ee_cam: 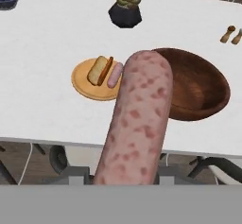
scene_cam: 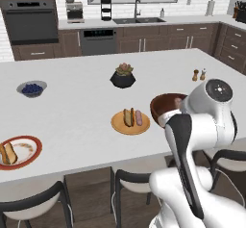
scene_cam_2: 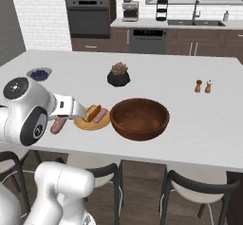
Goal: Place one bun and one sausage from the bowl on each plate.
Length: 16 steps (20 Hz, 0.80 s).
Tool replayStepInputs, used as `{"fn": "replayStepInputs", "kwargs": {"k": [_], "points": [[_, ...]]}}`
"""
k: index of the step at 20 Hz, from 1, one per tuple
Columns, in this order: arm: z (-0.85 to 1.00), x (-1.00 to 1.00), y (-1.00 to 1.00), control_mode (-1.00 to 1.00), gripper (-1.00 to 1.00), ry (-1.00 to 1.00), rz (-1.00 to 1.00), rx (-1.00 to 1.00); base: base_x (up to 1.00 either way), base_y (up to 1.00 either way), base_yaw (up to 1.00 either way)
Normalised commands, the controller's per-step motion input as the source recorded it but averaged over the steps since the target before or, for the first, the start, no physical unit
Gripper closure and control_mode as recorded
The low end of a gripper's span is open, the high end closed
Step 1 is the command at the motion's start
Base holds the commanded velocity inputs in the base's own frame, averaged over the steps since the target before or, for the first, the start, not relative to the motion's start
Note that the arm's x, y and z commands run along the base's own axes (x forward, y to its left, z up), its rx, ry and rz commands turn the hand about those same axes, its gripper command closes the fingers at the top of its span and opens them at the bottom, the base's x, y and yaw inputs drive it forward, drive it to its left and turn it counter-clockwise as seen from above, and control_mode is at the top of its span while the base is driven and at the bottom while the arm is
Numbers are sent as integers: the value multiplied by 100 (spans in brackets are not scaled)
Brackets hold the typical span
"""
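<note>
My gripper point(ee_cam: 127, 172) is shut on a pink speckled sausage point(ee_cam: 139, 119), which stands tall in the hand view. In the right base view the sausage point(scene_cam_2: 57, 126) hangs over the counter's near edge, left of the tan-orange plate point(scene_cam_2: 80, 123). That plate point(ee_cam: 85, 86) holds a bun point(ee_cam: 100, 70) and another sausage point(ee_cam: 115, 74). The dark wooden bowl point(scene_cam_2: 140, 118) to its right looks empty. The white plate with a red rim point(scene_cam: 30, 150) lies far left with one bun point(scene_cam: 8, 153) on it.
A black plant pot point(scene_cam: 123, 76) stands mid-counter, with a small grey bowl of blueberries point(scene_cam: 31, 88) to the left and two shakers point(scene_cam: 199, 74) to the right. Stools point(scene_cam: 129, 181) line the near edge of the counter.
</note>
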Motion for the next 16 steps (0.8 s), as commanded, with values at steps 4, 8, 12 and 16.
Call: {"fn": "replayStepInputs", "kwargs": {"k": [4, 8, 12, 16], "points": [[0, 0, 3, -100, 100, 0, 0, 0, 0, 0, 0], [0, 0, 0, 100, 100, 0, 0, 0, 1, 89, 0], [0, 0, 0, 100, 100, 0, 0, 0, 0, 100, 0], [0, 0, 0, 100, 100, 0, 0, 0, 0, 100, 0]]}}
